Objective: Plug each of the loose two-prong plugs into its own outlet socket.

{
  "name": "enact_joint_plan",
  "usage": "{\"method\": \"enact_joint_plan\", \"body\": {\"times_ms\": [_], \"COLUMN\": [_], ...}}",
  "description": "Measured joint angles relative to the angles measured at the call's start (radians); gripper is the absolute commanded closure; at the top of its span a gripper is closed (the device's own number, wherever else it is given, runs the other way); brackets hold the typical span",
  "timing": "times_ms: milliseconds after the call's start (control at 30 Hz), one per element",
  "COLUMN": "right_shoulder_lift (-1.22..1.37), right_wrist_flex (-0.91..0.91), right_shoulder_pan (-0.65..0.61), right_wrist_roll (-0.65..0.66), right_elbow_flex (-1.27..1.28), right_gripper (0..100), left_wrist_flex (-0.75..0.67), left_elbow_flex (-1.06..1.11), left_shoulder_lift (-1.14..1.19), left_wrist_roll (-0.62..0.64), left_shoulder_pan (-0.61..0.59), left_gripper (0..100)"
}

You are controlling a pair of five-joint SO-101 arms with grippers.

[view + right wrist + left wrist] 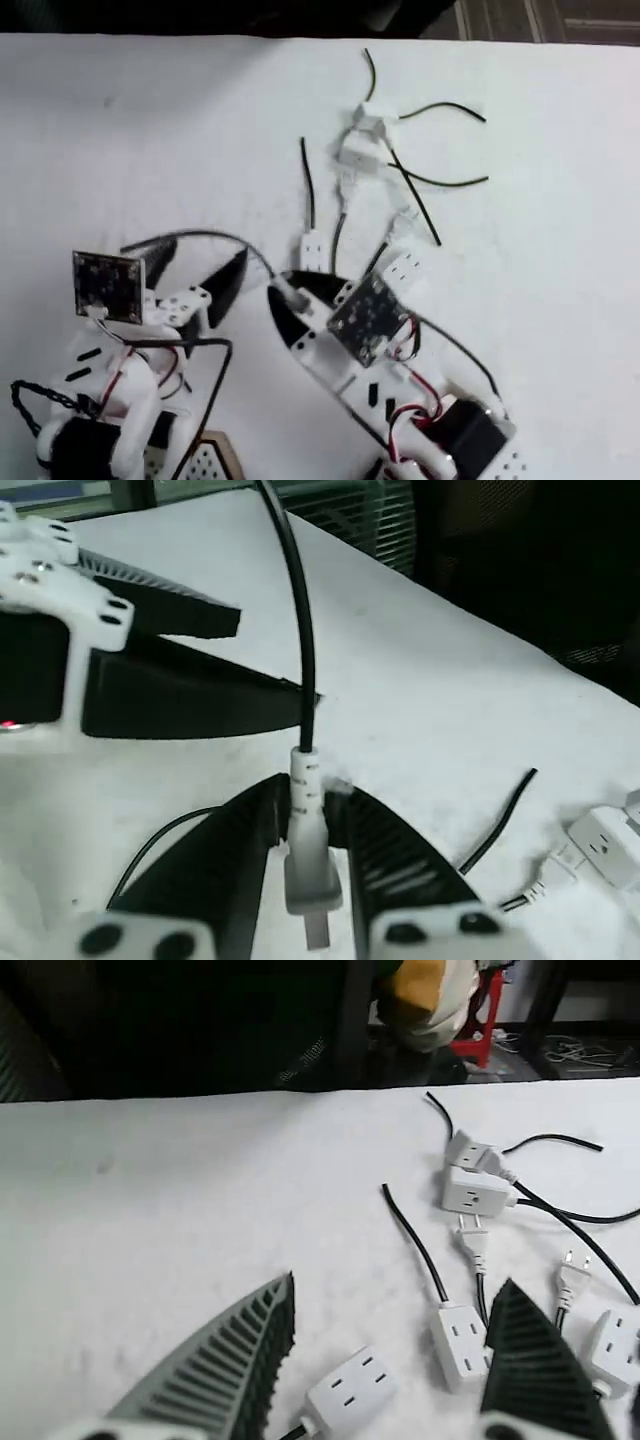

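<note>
Right end effector (306, 790) clamped on held plug (305, 860), low over table (150, 120), near front middle. Held plug's long axis runs along fingers. Cord end points away from wrist, toward left arm, where black cord (298, 630) leaves. Left end effector (398, 1282) has fingers spread wide. Ahead on table: outlet sockets (460, 1345) and loose plug (472, 1242), lying lengthwise, prongs pointing at far socket (475, 1192).

High view: you look down over the white table (150, 130). Left wrist view: low, facing across the tabletop to the outlet sockets (476, 1192), also under the high view. Right wrist view: close behind the right gripper (308, 800), facing the left gripper (280, 660).
</note>
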Motion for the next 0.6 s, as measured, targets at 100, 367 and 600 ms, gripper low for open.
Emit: {"method": "enact_joint_plan", "body": {"times_ms": [100,367,600], "right_shoulder_lift": [-0.021,-0.029,-0.029], "right_wrist_flex": [-0.052,-0.11,-0.11], "right_shoulder_pan": [-0.021,-0.028,-0.026], "right_wrist_roll": [0.0,0.0,0.0], "right_elbow_flex": [0.074,0.147,0.155], "right_gripper": [98.1,98.1,98.1], "left_wrist_flex": [-0.003,-0.003,0.043], "left_elbow_flex": [0.0,0.0,0.0], "left_shoulder_lift": [0.0,0.0,-0.061], "left_wrist_roll": [0.0,-0.006,-0.107], "left_shoulder_pan": [0.057,0.18,0.241], "left_gripper": [69,69,74]}}
